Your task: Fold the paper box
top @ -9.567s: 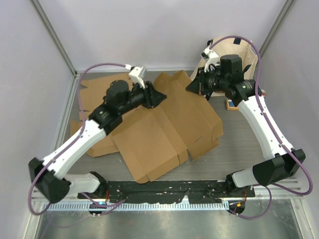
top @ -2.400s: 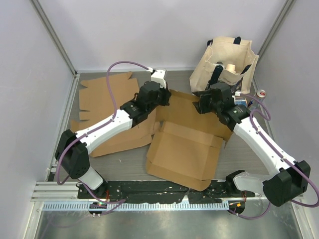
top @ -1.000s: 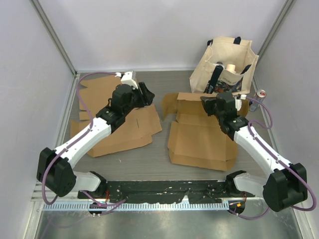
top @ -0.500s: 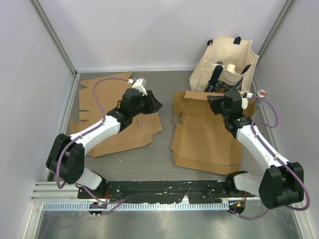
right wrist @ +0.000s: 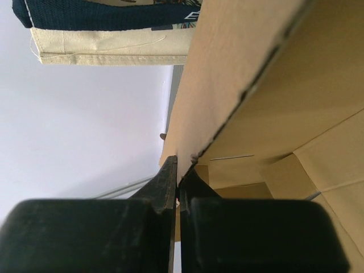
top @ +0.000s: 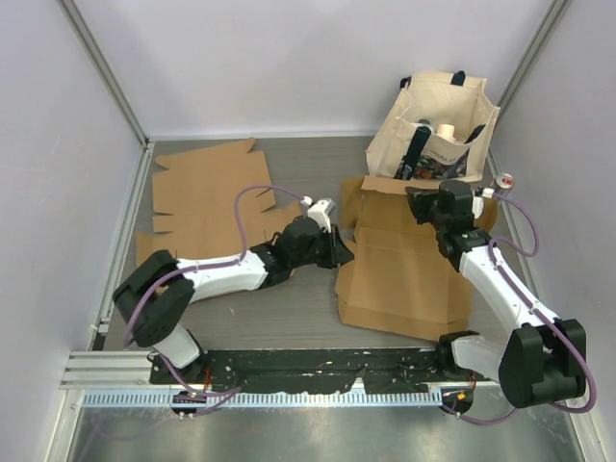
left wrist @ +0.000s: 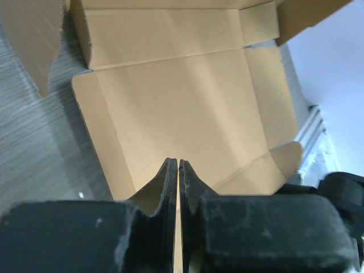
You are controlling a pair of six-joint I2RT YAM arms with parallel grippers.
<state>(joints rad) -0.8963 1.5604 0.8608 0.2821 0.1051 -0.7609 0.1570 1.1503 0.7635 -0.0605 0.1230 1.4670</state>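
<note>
The paper box [top: 404,274] is a brown cardboard blank lying mostly flat at the right of the table, inner side up, with its back flap raised. My right gripper [top: 422,200] is shut on the edge of that back flap; in the right wrist view [right wrist: 180,166] the cardboard edge runs between the fingers. My left gripper [top: 339,252] is low at the box's left edge, with its jaws shut. In the left wrist view [left wrist: 178,164] its tips hover over the box's main panel [left wrist: 182,108], and nothing shows held between them.
A flat cardboard blank lies at the back left. A cream tote bag [top: 438,115] with items inside stands at the back right, just behind the raised flap. A small can stands by the right wall.
The left gripper let go of the box, pulled back to the left, and has now swung down to the box's left edge. The right gripper drew the box right and still holds its flap.
</note>
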